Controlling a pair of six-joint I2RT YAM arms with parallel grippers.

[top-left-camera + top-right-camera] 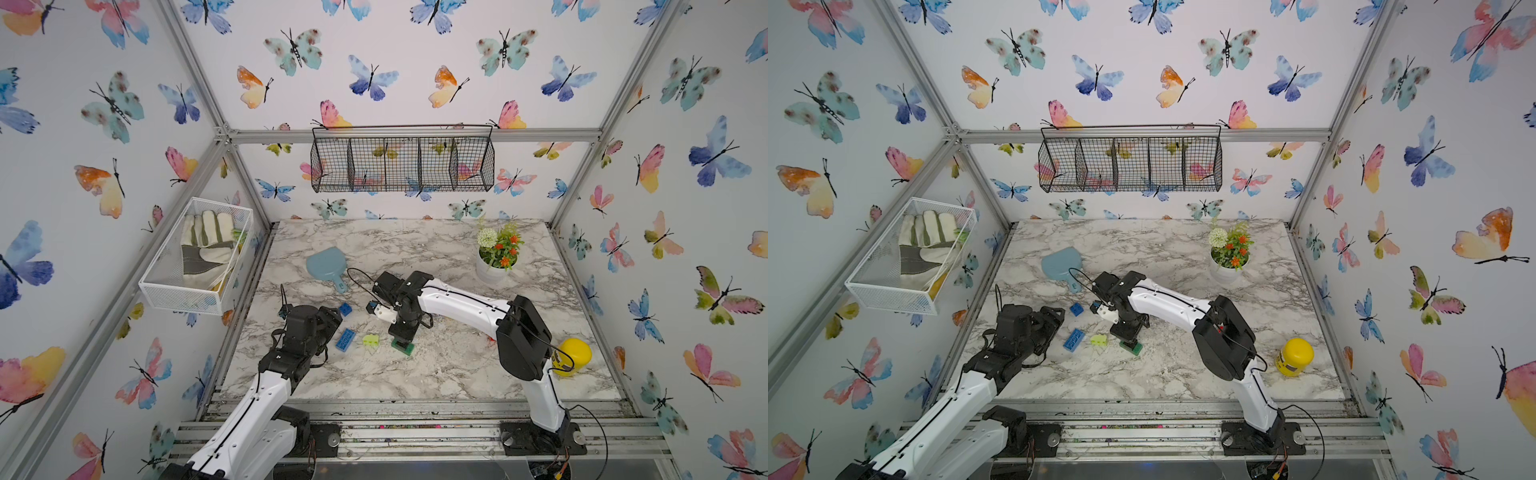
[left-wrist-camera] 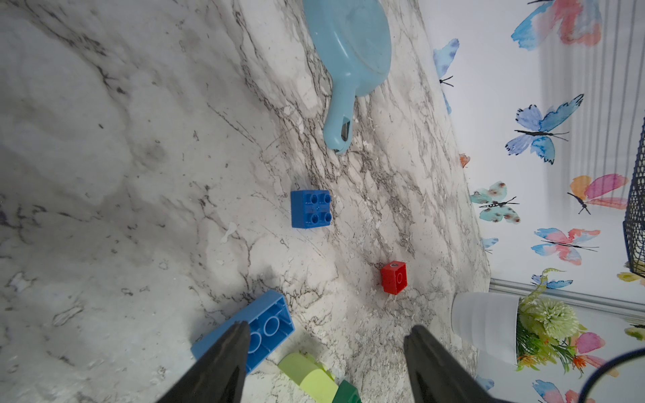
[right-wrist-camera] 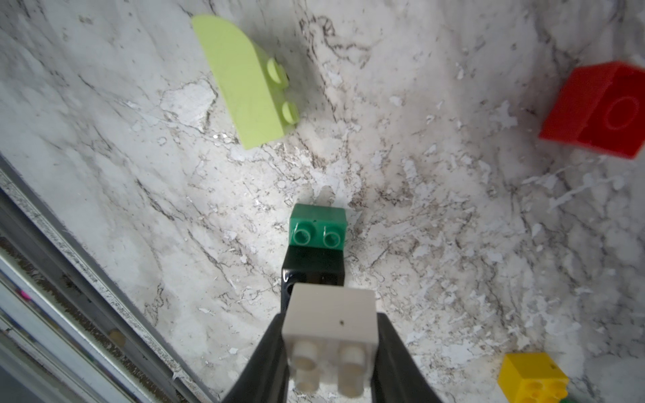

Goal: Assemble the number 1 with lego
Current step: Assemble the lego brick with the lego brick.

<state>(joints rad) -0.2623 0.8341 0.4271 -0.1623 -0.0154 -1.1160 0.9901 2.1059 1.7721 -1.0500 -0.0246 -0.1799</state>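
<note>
The right tool (image 3: 330, 335) is closed on a white brick (image 3: 330, 310). The white brick sits over a black brick (image 3: 314, 274), which rests on the middle of a green brick (image 3: 317, 226) lying on the worktop (image 1: 415, 374). Two green studs are left bare at each end. This column, the start of the 1, stands near the middle of the worktop, toward the front. I cannot tell whether the white brick is pressed fully home, because the tool hides the joint.

The left tool (image 2: 328, 329) is open and empty. It is poised above a long blue brick (image 2: 265, 324) that lies upside down with the hollow underside showing, and a lime brick (image 2: 307, 373) is just beside it. A square blue brick (image 2: 310, 209), a red brick (image 2: 393, 277) and a yellow brick (image 3: 530, 380) lie loose, apart from the column.

The risks, as I judge them:
- **Unbraced base:** nothing holds the green brick, so an off-centre push could lever one end up or slide the column.
- **Half-seated white brick:** letting go or pulling away at a slant could lift it off or topple the stack.
- **Left tool coming down:** it could nudge the lime brick into the column.
- **Long blue brick upside down:** it may twist or skid when pinched.
</note>
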